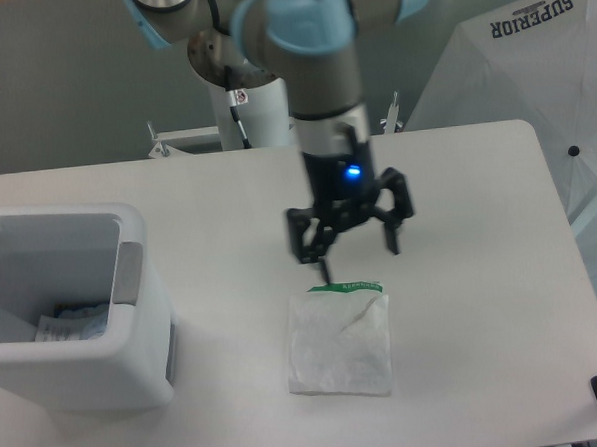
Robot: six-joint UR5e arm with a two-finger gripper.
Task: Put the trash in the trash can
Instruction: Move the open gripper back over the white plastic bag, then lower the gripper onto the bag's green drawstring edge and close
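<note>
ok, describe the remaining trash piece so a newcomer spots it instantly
Start at the white bin on the table's left, then look right to mid-table. Just below the open claw lies a flat, crinkled white square sheet, alone on the tabletop, with a green strip along its far edge.
</note>
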